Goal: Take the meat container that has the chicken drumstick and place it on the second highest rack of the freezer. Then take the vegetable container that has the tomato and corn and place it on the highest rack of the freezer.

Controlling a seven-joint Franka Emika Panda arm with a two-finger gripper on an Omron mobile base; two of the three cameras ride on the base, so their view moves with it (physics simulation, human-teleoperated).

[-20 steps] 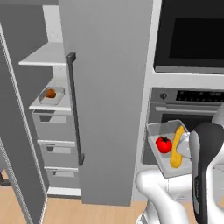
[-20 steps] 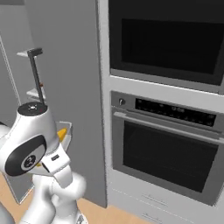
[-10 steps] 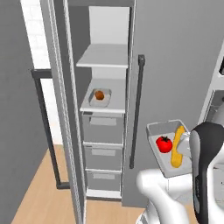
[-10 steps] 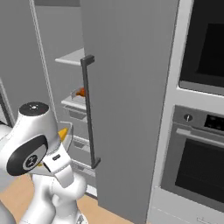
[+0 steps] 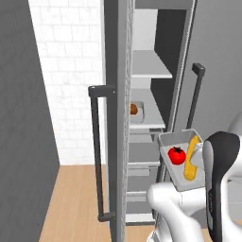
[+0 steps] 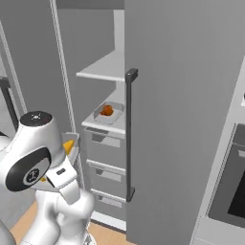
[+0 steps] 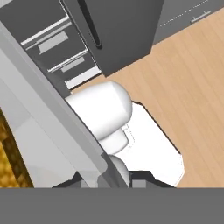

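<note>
We see the freezer standing open, its long door swung toward the left base camera with the dark bar handle on its edge. In the right base view the same cabinet shows two pale shelves: the highest rack is bare, and the shelf below it carries the meat container with the chicken drumstick lying in it. From the left base view we catch the drumstick as a reddish-brown lump just past the door edge, on that lower shelf. Drawers sit beneath the shelves.

The vegetable container is off the shelves, held up in front of the freezer, just beside the arm's dark upper link. Inside it the tomato sits to the left, with the corn lying lengthwise along the right side, the two close together. In the right base view a corner of this tray and a yellow tip of corn peek out behind the robot's rounded joint.

In the hand view the gripper has its tips close together with the container's grey wall running between them, so we read it as clamped on the tray rim. Wooden floor lies below
</note>
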